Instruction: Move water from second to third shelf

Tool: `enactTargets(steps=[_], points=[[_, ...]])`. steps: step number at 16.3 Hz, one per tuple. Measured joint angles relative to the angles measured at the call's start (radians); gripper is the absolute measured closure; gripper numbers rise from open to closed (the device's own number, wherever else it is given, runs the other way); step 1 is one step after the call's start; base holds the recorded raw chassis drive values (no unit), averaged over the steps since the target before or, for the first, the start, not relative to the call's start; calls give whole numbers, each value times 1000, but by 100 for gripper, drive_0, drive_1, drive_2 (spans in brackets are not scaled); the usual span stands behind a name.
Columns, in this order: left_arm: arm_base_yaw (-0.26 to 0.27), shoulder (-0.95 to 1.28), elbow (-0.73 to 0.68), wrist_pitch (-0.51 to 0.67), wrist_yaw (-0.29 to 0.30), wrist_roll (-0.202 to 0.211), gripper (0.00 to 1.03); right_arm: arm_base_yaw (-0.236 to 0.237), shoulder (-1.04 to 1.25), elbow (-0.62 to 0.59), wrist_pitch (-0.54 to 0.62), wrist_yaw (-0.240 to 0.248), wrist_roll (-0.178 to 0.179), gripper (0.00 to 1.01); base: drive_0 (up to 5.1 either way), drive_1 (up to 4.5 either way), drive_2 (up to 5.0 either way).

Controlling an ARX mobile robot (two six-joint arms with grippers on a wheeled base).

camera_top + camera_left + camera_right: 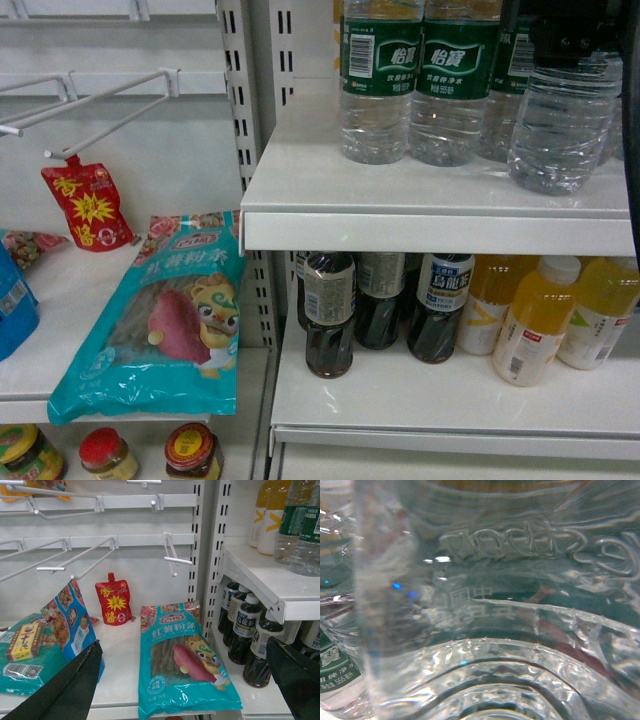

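Observation:
Several water bottles with green labels (378,80) stand in a row on the upper right shelf (440,215). One clear ribbed water bottle (560,125) is in front of the row, near the shelf's front edge. My right gripper (572,40), a black shape at the top right, covers its label and looks shut on it. This bottle's ribbed wall (485,630) fills the right wrist view, so the fingers are hidden there. My left gripper (183,642) is open with nothing between its fingers, low in front of the left shelf bay.
The shelf below holds dark tea bottles (330,310) and yellow juice bottles (540,320). In the left bay lie a teal noodle packet (160,320) and a red pouch (88,205). White peg hooks (100,110) jut out above them. Jars (190,450) stand lower down.

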Motion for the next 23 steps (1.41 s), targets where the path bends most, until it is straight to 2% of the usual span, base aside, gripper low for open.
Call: enactTargets(steps=[7,9,12,13,20,23], points=[[0,0,0,0,0,0,5,0,9,8,0,-3,0,57,0,0,0],[0,0,0,0,0,0,5,-7,15,10,3,-15,0,34,0,0,0],[0,0,0,0,0,0,5,-13,20,15,5,-25,-3,12,0,0,0],[0,0,0,0,0,0,5,-12,20,15,5,-29,-4,2,0,0,0],[0,0,0,0,0,0,5,3,6,14,-18,-36,-2,3,0,0,0],[0,0,0,0,0,0,5,17,-15,-4,-29,-23,-2,3,0,0,0]])
